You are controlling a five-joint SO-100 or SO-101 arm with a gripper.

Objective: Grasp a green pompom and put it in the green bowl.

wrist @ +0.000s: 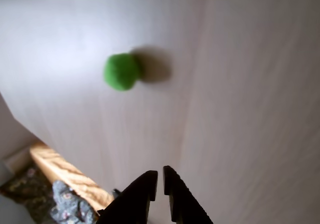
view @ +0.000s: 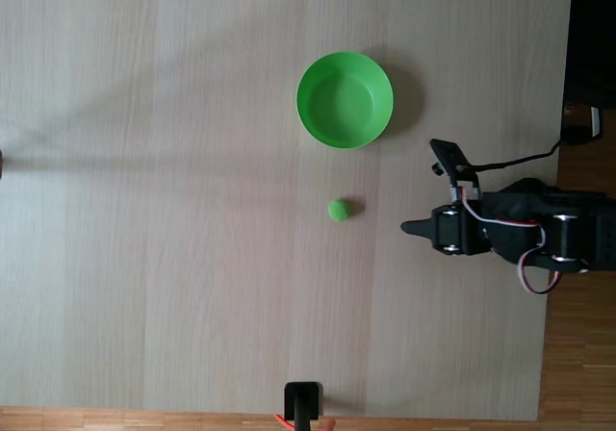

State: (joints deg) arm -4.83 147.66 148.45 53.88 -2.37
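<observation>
The green pompom (wrist: 121, 71) (view: 338, 210) lies alone on the pale wooden table. Above it in the fixed view, a short way off, stands the green bowl (view: 345, 99), with nothing in it. My gripper (wrist: 160, 176) (view: 409, 228) is shut with nothing between its black fingers. It hovers to the right of the pompom in the fixed view, a little apart from it. In the wrist view the pompom sits ahead of the fingertips and to their left.
The arm's body and cables (view: 539, 234) sit at the table's right edge in the fixed view. A small black stand (view: 303, 404) is at the table's bottom edge. In the wrist view the table edge and wooden floor (wrist: 65, 171) appear lower left.
</observation>
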